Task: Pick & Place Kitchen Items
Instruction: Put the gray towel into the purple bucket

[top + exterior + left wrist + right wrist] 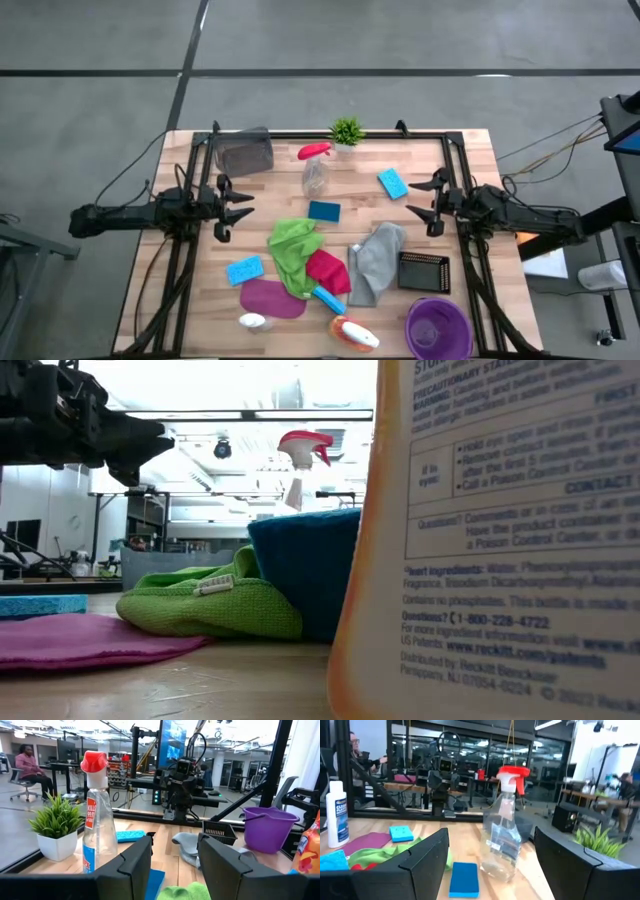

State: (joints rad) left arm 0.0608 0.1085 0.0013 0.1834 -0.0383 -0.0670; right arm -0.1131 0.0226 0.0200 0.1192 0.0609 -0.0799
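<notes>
A small green potted plant [346,131] in a white pot stands near the far edge of the wooden table [470,180]. A purple bucket [438,328] sits at the near right corner, and just beyond it lies a black perforated rectangular tray [423,271], possibly a small basket. A dark grey bin [244,151] rests at the far left corner. A black metal frame [300,135] runs along the table's edges. In the room behind, a person [31,768] sits on a chair.
</notes>
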